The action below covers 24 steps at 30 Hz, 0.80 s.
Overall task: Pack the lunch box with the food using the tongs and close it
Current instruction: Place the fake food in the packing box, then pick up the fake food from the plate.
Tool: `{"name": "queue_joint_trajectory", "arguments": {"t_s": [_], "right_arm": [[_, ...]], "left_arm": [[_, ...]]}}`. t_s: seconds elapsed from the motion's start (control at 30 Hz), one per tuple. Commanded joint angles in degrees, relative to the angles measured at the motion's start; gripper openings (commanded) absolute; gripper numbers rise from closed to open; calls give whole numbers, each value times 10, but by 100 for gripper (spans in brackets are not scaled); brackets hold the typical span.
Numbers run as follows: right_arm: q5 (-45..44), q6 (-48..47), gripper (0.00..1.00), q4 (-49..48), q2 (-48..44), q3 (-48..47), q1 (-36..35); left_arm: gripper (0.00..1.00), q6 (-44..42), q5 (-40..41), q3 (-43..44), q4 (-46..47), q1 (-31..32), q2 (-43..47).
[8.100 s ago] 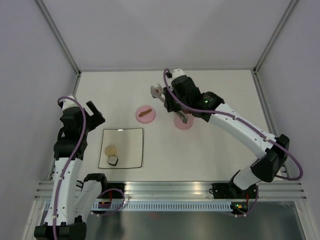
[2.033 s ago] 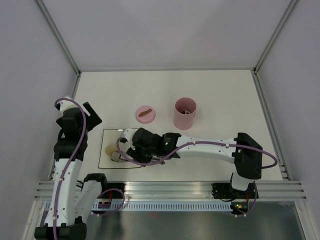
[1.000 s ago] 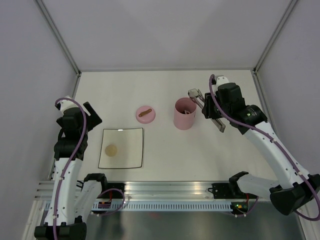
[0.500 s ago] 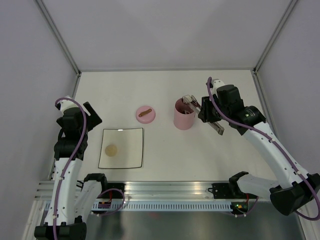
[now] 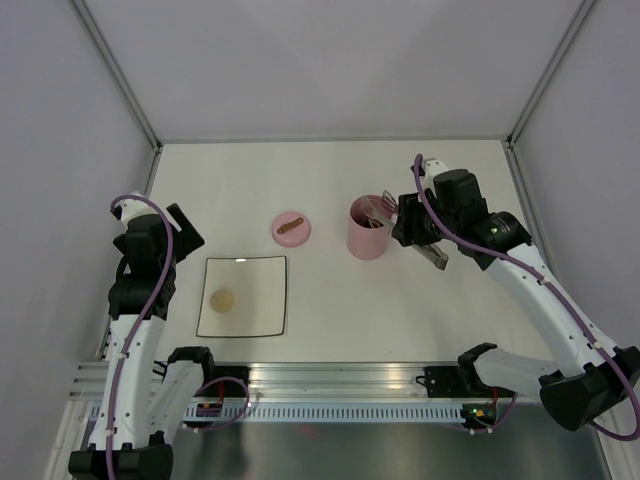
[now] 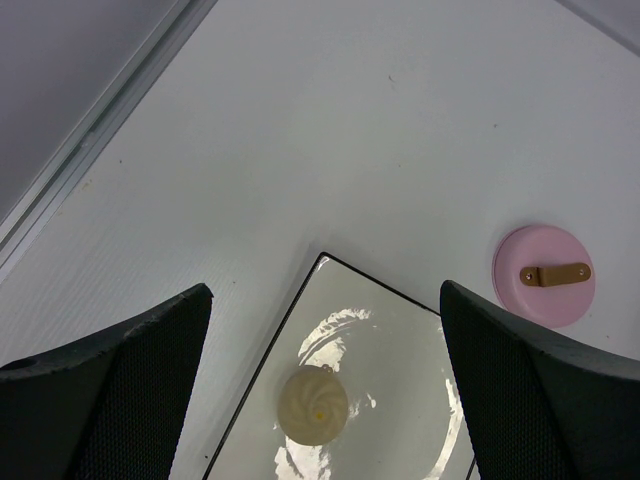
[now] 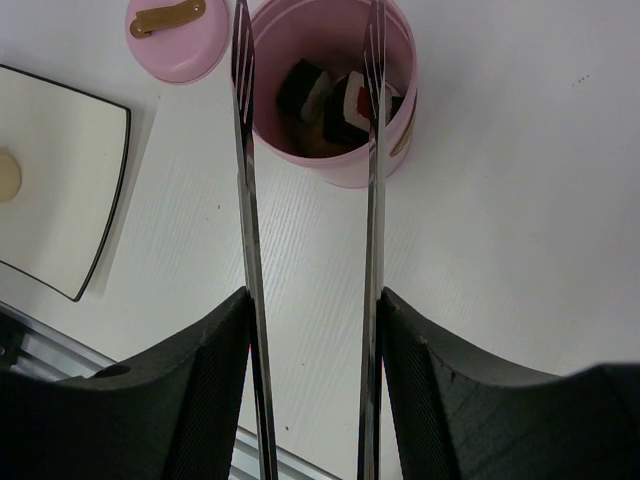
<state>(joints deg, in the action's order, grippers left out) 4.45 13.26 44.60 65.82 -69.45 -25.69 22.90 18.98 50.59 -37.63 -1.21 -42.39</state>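
Silver tongs (image 7: 248,200) now spread wider over the lunch box (image 7: 340,172).

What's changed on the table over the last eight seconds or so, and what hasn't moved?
The right gripper carried the tongs to the plate, took one of the rolls off it and returned to the lunch box, where they now lie inside; the tongs stand spread above the rim. Only the beige ball is left on the plate. The lid, lunch box and open left gripper stayed put.
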Motion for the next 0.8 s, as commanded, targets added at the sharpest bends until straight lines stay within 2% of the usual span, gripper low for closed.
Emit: {"name": "queue_joint_trajectory", "arguments": {"t_s": [0.0, 0.2, 0.3, 0.43, 0.53, 0.77], "right_arm": [[35, -8, 59, -28, -6, -29, 0], [105, -14, 57, -64, 20, -57, -17], [101, -23, 57, -96, 42, -64, -71], [99, -29, 57, -153, 83, -50, -199], [100, -46, 57, -225, 113, -16, -265], [101, -70, 57, -342, 204, 11, -345]], "left_arm": [[100, -10, -3, 1, 8, -2, 1], [100, -11, -3, 1, 8, -1, 2], [100, -10, -3, 1, 9, -1, 4], [100, -10, -3, 0, 9, -1, 5], [100, -9, -4, 0, 8, -1, 6], [100, -9, -5, 0, 9, -2, 6]]}}
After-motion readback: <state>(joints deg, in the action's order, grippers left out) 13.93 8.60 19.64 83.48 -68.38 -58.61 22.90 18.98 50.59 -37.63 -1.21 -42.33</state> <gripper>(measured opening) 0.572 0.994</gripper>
